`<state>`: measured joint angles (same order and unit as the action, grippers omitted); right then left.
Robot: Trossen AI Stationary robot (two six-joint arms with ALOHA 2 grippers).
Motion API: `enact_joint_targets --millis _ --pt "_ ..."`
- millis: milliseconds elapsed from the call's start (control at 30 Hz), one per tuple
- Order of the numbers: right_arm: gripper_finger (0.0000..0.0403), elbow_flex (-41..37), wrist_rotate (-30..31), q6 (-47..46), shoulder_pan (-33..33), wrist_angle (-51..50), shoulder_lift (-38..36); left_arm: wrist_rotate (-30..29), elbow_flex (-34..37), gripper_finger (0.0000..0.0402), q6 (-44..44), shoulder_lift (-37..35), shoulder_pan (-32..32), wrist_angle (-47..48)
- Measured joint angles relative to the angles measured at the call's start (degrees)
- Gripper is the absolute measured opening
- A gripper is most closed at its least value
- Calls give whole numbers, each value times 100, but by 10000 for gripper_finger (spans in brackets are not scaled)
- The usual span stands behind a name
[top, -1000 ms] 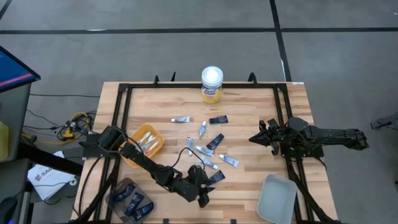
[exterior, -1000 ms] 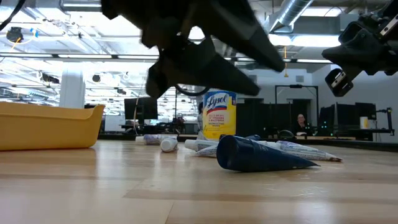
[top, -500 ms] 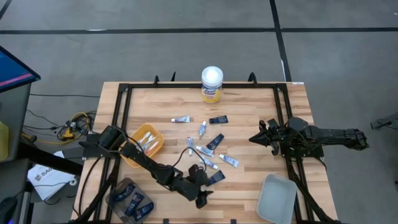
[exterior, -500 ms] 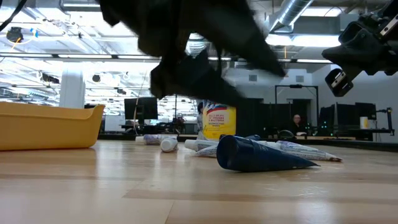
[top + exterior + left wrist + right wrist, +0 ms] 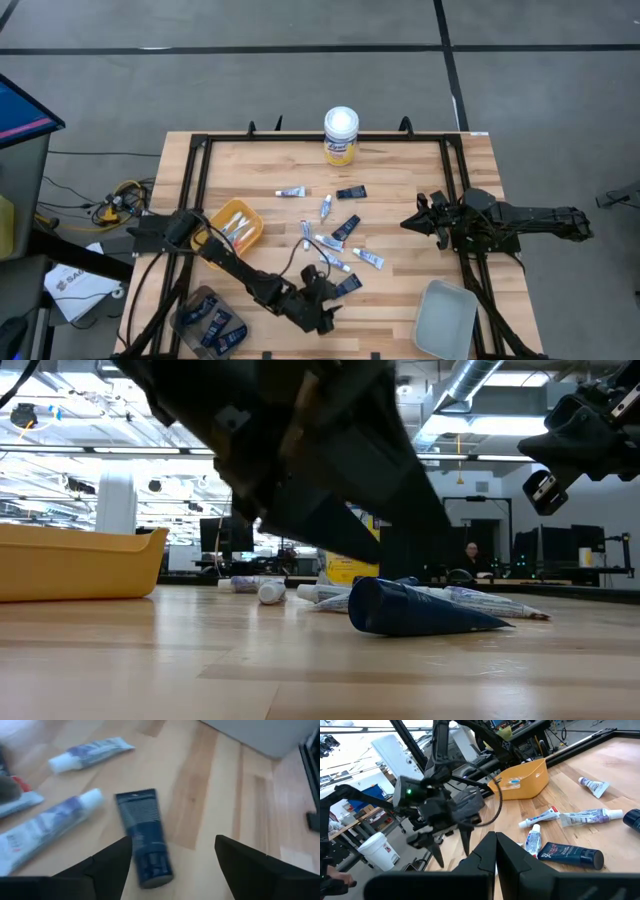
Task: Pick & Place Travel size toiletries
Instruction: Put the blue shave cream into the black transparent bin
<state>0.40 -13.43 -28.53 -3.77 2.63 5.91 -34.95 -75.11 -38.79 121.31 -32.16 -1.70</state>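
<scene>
A navy tube (image 5: 142,837) lies flat on the wooden table (image 5: 400,290), near its front edge; it also shows in the high view (image 5: 347,285). My left gripper (image 5: 174,840) hovers open over it, the tube nearer one finger, touching nothing; it also shows in the high view (image 5: 325,305). Several white tubes (image 5: 330,245) and two more navy tubes (image 5: 345,227) lie scattered at the table's middle. My right gripper (image 5: 410,222) waits shut and empty, raised at the right side.
A yellow tray (image 5: 232,228) with a few items stands at the left. A dark bin (image 5: 210,320) with navy tubes is at the front left, and a pale grey tray (image 5: 445,318) at the front right. A yellow canister (image 5: 341,136) stands at the far edge.
My left gripper has moved a little down, opening wider, and now stands over the navy tube. The tubes have not moved.
</scene>
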Motion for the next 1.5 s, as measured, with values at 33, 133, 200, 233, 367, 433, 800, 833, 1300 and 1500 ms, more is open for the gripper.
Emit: enact_joint_targets --millis 33,133,200,233,367,433,800,833,1300,1500 --pt "0 0 0 0 -1 0 2 -30 -92 281 118 114 -11 -4" --pt "0 0 0 0 0 0 0 -246 -252 281 183 348 -14 149" --pt "0 0 0 0 -2 0 2 -310 -285 281 129 432 2 274" --pt "0 0 0 0 0 0 0 -359 -285 281 72 437 11 416" --pt "0 0 0 0 0 0 0 -374 -289 281 -91 440 43 645" --pt "0 0 0 0 0 0 1 -369 -287 281 -141 442 41 678" --pt "0 1 0 0 -1 0 0 -366 -285 218 -199 442 62 775" --pt "0 1 0 0 -1 0 2 -356 -285 206 -212 442 66 775" --pt "0 2 0 0 0 0 0 -117 -279 120 -396 391 118 784" --pt "0 0 0 0 0 0 1 491 -276 120 -411 -294 109 1232"
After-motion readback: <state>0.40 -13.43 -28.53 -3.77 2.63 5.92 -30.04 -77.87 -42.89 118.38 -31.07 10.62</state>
